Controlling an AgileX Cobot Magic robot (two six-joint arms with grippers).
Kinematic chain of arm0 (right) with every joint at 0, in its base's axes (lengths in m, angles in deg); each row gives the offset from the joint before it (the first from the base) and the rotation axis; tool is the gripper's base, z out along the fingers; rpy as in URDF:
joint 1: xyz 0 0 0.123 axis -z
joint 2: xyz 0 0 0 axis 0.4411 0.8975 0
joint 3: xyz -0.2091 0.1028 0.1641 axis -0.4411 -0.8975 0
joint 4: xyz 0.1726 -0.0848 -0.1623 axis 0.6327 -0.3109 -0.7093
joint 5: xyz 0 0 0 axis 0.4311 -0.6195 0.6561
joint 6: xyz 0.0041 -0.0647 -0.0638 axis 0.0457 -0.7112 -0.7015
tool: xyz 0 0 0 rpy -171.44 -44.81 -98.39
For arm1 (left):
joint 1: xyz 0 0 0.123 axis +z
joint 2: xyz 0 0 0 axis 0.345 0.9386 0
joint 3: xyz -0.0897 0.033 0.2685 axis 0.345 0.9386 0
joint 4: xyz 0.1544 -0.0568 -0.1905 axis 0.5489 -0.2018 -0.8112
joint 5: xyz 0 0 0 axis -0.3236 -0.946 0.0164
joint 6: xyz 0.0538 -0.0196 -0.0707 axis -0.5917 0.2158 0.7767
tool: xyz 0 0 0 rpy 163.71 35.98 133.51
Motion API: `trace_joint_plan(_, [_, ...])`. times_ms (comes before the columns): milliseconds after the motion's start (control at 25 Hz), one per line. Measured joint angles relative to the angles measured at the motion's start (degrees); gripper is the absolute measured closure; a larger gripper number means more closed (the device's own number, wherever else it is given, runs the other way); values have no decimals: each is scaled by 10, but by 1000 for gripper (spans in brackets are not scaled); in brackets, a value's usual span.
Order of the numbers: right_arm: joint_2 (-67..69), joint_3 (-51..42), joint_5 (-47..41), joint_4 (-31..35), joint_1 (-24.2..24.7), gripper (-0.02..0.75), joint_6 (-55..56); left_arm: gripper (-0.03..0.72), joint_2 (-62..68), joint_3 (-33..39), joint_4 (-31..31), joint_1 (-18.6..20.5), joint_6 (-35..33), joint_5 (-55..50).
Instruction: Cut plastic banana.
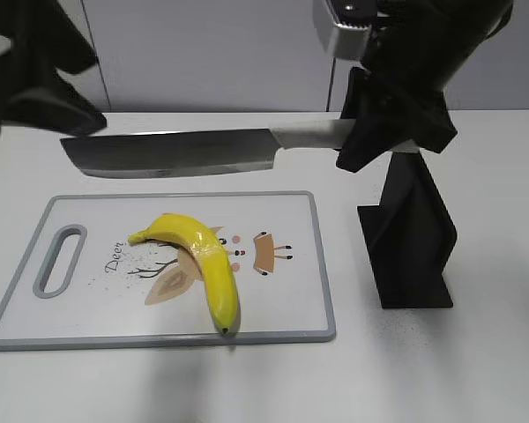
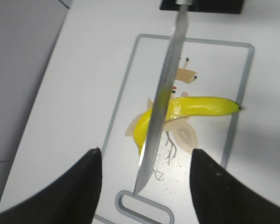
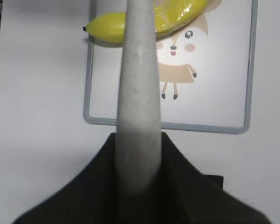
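- your plastic banana (image 1: pixel 203 260) lies curved on the cutting board (image 1: pixel 286 308), its dark tip at the near edge, its middle over the printed deer picture (image 1: pixel 264 253).
- your knife (image 1: pixel 181 152) hangs level in the air over the banana, apart from it, blade pointing to the left.
- your right tool (image 1: pixel 383 132) is clamped on the knife's grey handle (image 3: pixel 139 112).
- your left tool (image 2: pixel 144 179) hovers over the board's handle end; its dark fingers (image 2: pixel 70 191) stand apart with nothing between them.
- a black knife stand (image 1: pixel 410 242) sits on the white desk (image 1: pixel 476 370) just right of the board.
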Motion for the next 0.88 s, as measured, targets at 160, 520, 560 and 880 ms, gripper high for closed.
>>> trace_joint_plan(160, [24, 32, -1, 19, 0, 551, -31, 109, 52, -1, 28, -14, -8, -6])
trace_joint_plan(520, [35, 56, -1, 37, 0, 550, -55, 152, 116, -1, 69, -15, -9, 15])
trace_joint_plan(560, [35, 56, -1, 37, 0, 550, -55, 195, 121, -1, 69, -15, -9, 16])
trace_joint_plan(880, [49, 57, -3, 36, 0, 545, -67, 677, 136, -1, 75, -12, -5, 23])
